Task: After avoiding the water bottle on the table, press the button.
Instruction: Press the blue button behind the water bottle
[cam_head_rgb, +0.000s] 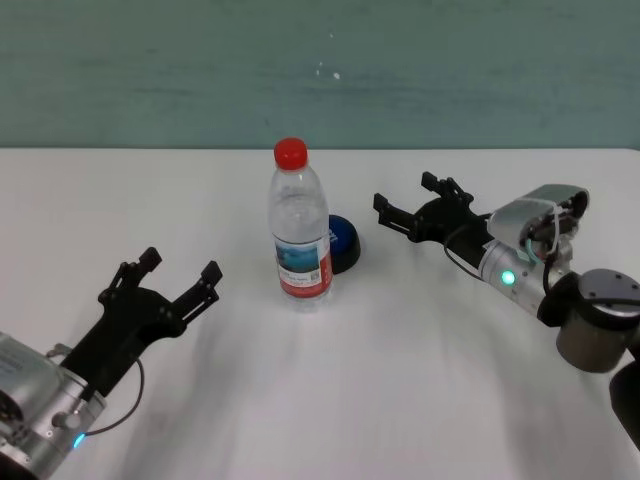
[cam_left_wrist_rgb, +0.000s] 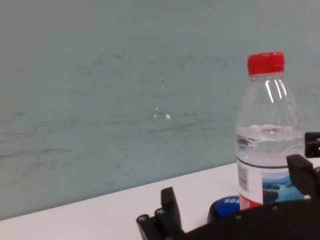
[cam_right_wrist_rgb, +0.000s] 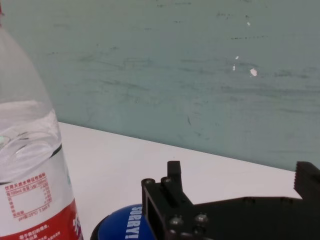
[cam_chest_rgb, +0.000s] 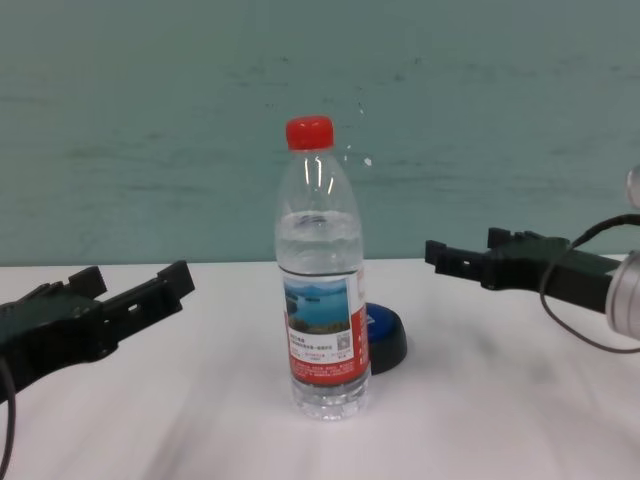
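Note:
The water bottle (cam_head_rgb: 299, 228) stands upright mid-table, clear with a red cap and a red-and-white label; it also shows in the chest view (cam_chest_rgb: 322, 270), the left wrist view (cam_left_wrist_rgb: 270, 135) and the right wrist view (cam_right_wrist_rgb: 30, 165). The button (cam_head_rgb: 343, 243), blue dome on a black base, sits just behind and right of the bottle, partly hidden by it (cam_chest_rgb: 385, 338) (cam_left_wrist_rgb: 227, 207) (cam_right_wrist_rgb: 125, 225). My right gripper (cam_head_rgb: 405, 201) is open, hovering right of the button and a little above it (cam_chest_rgb: 468, 250). My left gripper (cam_head_rgb: 180, 270) is open, low at the front left (cam_chest_rgb: 135, 285).
The white table (cam_head_rgb: 420, 380) runs wide to both sides. A teal wall (cam_head_rgb: 320, 70) stands behind its far edge.

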